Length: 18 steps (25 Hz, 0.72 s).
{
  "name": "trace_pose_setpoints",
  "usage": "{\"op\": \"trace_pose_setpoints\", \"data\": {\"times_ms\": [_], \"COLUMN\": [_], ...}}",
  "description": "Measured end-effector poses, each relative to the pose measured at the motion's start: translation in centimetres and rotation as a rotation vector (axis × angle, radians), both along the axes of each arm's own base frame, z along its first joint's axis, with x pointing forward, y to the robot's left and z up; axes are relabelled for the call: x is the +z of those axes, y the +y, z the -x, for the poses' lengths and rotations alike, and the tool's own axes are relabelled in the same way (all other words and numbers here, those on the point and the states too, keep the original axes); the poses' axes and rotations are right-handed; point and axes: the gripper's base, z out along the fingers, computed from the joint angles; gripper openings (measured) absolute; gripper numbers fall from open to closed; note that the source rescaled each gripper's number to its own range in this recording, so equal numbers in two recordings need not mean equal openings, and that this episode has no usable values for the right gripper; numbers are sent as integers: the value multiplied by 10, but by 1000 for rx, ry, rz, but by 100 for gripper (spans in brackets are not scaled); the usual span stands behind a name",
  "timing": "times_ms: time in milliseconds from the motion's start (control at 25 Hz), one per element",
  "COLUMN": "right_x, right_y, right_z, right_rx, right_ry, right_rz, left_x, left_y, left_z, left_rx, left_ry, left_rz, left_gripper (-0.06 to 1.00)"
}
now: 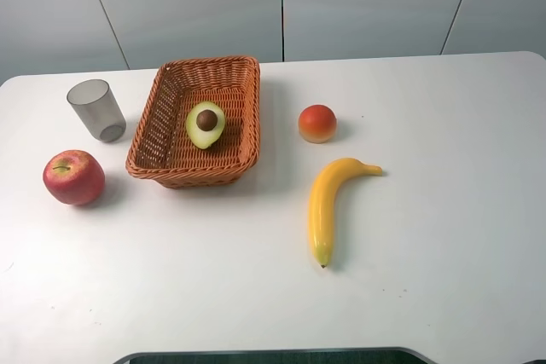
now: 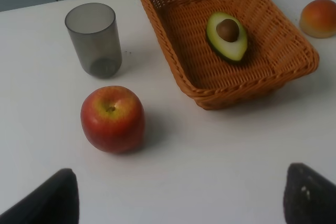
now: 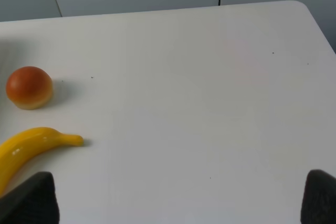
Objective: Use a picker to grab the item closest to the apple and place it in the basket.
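A red apple (image 1: 74, 176) (image 2: 112, 118) rests at the table's left side. Just behind it stands an upright, translucent grey cup (image 1: 97, 110) (image 2: 94, 40). To their right lies a woven orange basket (image 1: 231, 72) (image 2: 294, 51) holding a halved avocado (image 1: 206, 124) (image 2: 227, 35). In the left wrist view my left gripper (image 2: 178, 203) hangs open above the table in front of the apple, empty, with its dark fingertips (image 2: 50, 200) wide apart. My right gripper (image 3: 178, 200) is open and empty over bare table. Neither gripper shows in the high view.
A small round orange-red fruit (image 1: 317, 123) (image 3: 29, 87) lies to the right of the basket. In front of it, toward the table's near edge, lies a yellow banana (image 1: 328, 200) (image 3: 31, 148). The white table (image 1: 444, 210) runs back to a grey wall.
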Motion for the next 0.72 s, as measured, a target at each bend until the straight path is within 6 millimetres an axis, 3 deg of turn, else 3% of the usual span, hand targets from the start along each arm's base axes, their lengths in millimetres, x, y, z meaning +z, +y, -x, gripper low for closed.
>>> {"op": "trace_pose_setpoints", "data": {"times_ms": [720], "right_x": [0], "right_y": [0], "right_z": [0], "right_rx": [0], "right_ry": [0], "right_rz": [0], "left_x": [0], "left_y": [0], "left_z": [0], "left_rx": [0], "left_ry": [0], "left_rz": [0], "left_gripper": [100]}}
